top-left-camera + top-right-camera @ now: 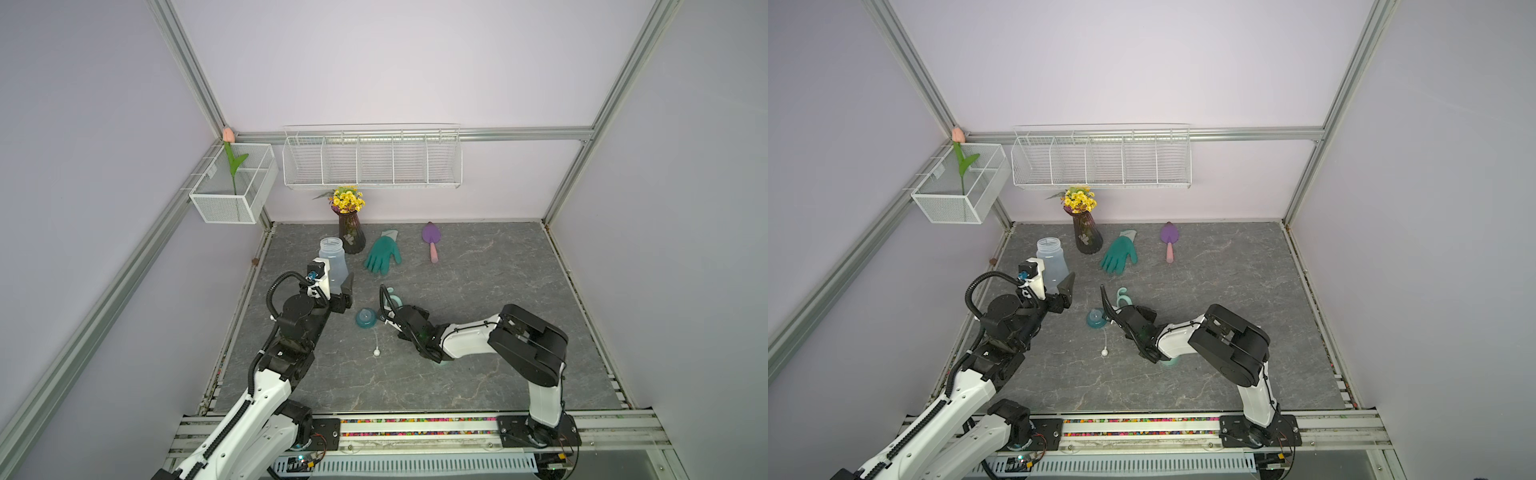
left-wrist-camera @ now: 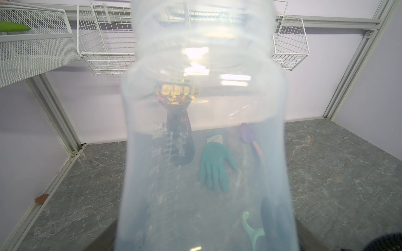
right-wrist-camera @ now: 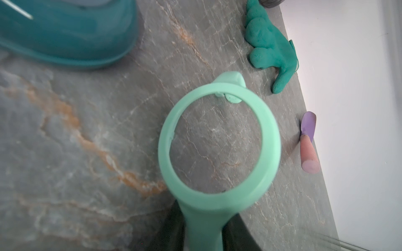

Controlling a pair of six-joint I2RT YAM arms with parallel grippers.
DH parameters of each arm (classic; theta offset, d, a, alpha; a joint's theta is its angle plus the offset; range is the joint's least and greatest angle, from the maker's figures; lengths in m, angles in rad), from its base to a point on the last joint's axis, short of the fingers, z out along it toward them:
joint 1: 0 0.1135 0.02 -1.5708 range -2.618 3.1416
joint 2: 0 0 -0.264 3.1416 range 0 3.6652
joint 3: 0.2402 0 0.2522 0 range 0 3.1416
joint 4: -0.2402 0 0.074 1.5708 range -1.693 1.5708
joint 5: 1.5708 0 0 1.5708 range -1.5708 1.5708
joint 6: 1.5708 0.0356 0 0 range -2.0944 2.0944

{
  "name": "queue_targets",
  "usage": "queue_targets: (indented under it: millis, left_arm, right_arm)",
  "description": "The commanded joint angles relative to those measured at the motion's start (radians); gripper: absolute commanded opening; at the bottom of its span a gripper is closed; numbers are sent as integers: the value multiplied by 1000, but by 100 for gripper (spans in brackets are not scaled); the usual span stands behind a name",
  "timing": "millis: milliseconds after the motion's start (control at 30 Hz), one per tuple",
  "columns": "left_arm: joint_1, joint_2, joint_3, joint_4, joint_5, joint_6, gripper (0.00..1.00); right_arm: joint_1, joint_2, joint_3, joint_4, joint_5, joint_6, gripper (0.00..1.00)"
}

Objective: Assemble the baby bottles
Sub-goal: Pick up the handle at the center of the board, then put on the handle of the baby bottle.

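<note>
At the left of the grey marbled worktop (image 1: pixel 498 291), a clear frosted plastic bottle body (image 1: pixel 332 253) is held upright, mouth up, by the left end effector (image 1: pixel 334 284), whose jaws are pressed against its lower sides. In the left wrist view, faint printed marks are seen on the bottle wall, too blurred to be read. To the right of the bottle body, a round teal nipple collar (image 1: pixel 365 319) is set on the worktop. A thin white weighted straw (image 1: pixel 376 345) is laid just beside the collar, on the robot's side. Next, a mint two-handled plastic ring (image 3: pixel 219 141) is gripped by one handle between the clenched fingers of the right end effector (image 3: pixel 204 228). A mint dome cap (image 1: pixel 1170 364) is largely hidden beneath the right arm. Near the back wall, a teal rubber glove (image 1: pixel 382 253) and a purple trowel with a pink handle (image 1: pixel 431 243) are laid flat, apart from each other.
</note>
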Motion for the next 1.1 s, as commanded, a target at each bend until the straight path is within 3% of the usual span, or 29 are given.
queue_targets:
  millis: [0, 300, 433, 533, 767, 900, 1000, 1067]
  left_arm:
    - [5, -15, -18, 36, -20, -5, 0]
    - [5, -6, -15, 34, -15, -3, 0]
    - [5, 0, -17, 39, -7, 3, 0]
    - [5, 6, -17, 43, 18, 14, 0]
    - [5, 19, -22, 69, 145, 43, 0]
    - [5, 65, -26, 115, 327, 96, 0]
    - [4, 110, -23, 142, 513, 179, 0]
    - [4, 133, -3, 130, 573, 194, 0]
  right_arm:
    - [5, 4, -16, 23, 1, 5, 25]
    - [-6, -68, -1, -43, -49, 71, 14]
    - [-28, -141, 40, -170, -125, 142, 7]
    - [-82, -243, 83, -302, -289, 245, 7]
    - [-264, -458, 206, -542, -802, 430, 7]
    - [-333, -508, 289, -617, -1099, 486, 7]
    - [-365, -519, 333, -593, -1347, 556, 7]
    - [-371, -517, 354, -556, -1472, 609, 7]
